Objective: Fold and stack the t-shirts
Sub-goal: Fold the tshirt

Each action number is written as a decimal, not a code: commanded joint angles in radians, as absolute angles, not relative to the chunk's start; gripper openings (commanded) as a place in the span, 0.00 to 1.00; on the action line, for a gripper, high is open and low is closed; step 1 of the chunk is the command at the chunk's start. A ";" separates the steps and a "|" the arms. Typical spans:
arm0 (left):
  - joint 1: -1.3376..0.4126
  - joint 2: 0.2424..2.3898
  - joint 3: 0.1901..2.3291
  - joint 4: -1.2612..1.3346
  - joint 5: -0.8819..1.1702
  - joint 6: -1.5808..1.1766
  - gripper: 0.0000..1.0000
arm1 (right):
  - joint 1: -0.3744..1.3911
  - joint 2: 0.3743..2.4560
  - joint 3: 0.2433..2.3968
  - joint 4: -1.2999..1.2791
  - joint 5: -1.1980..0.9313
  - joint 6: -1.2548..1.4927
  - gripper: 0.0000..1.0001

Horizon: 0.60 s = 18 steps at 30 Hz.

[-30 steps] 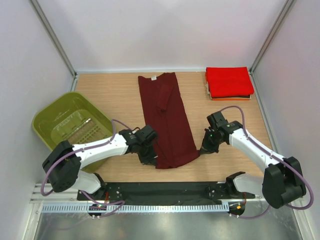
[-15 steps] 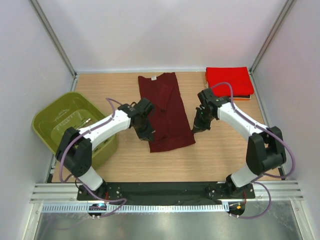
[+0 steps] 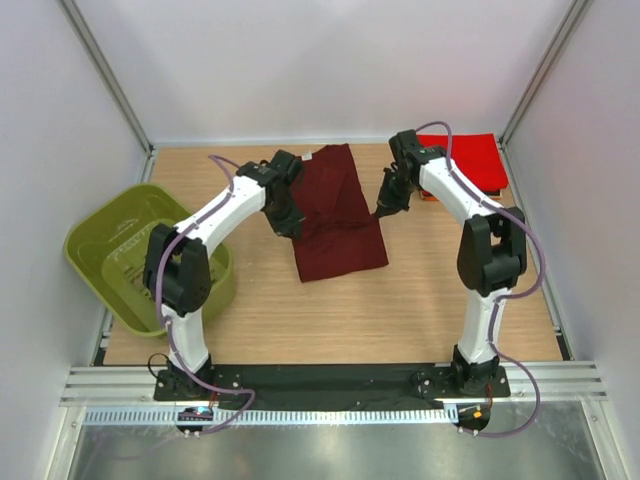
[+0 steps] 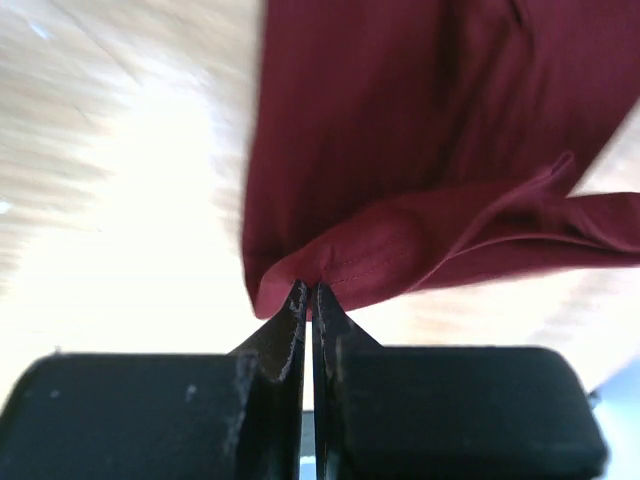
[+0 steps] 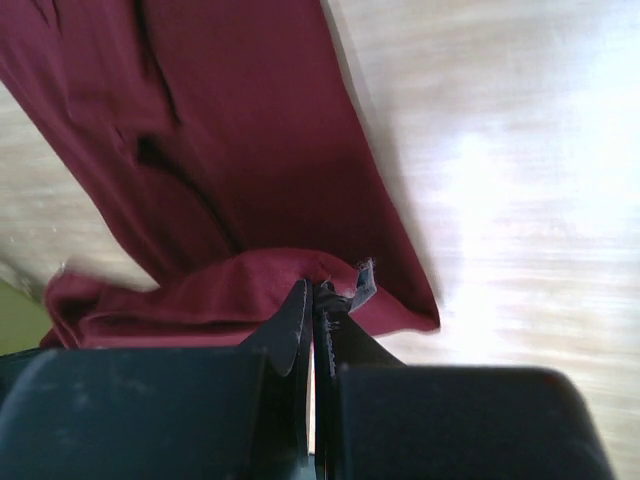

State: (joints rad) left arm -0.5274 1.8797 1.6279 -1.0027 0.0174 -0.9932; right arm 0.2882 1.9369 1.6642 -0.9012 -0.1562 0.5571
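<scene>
On table [image 3: 420,300] | left tool [image 4: 308,292] clamped on maroon t-shirt [image 3: 340,230] edge | right tool [image 5: 313,290] clamped on opposite edge

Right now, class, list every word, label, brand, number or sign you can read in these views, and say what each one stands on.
None can be read. No word, number or logo shows on the maroon t-shirt, the folded red t-shirt or the green basket, and both wrist views are blurred.

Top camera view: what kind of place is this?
Probably a lab test cell: plain white walls box in a wooden table, with a left arm and right arm bolted to a metal rail at its near edge.
</scene>
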 commanded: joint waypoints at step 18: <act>-0.374 2.129 1.911 -1.058 0.055 -0.954 0.00 | 0.273 2.187 2.009 -0.877 -0.245 0.564 0.01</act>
State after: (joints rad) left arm -0.3889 2.1063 1.8629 -1.0473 0.0383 -0.9611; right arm 0.2817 2.1738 1.9388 -0.8970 -0.2226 0.5526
